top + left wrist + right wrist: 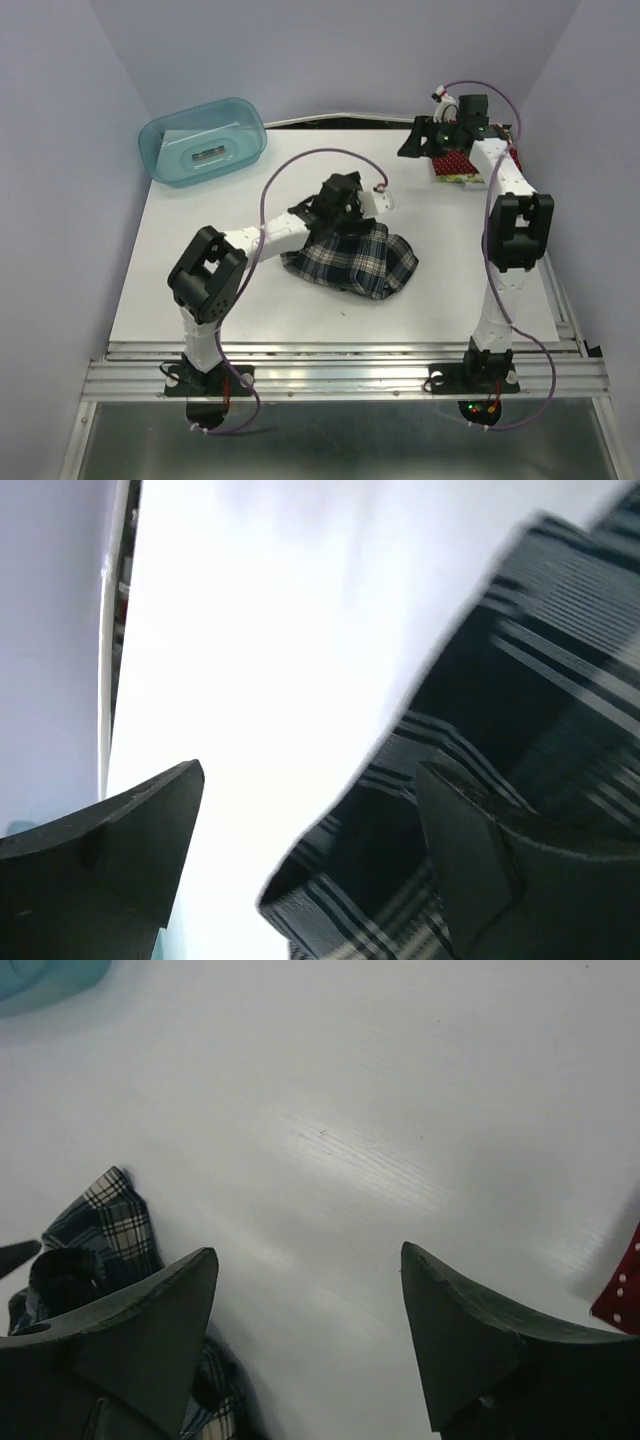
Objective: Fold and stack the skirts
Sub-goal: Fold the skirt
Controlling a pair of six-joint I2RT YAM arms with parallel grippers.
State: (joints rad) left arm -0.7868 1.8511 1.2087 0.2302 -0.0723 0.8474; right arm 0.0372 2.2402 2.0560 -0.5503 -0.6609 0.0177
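The plaid skirt [350, 262] lies crumpled in the middle of the table. My left gripper [338, 212] is at its far edge, open. In the left wrist view [312, 770] a fold of the plaid skirt [520, 680] reaches between the spread fingers and nothing is pinched. The red dotted skirt [457, 163] lies folded at the back right, with a yellowish edge [466, 181] showing under it. My right gripper [412, 143] hovers just left of it, open and empty over bare table [310, 1255]. The red skirt's corner [622, 1285] and the plaid skirt [100, 1225] also show in the right wrist view.
A translucent teal tub [203, 140] stands at the back left corner; it also shows in the right wrist view [45, 975]. The white table [200, 260] ends in a metal rail at the near edge. Grey walls close in on both sides.
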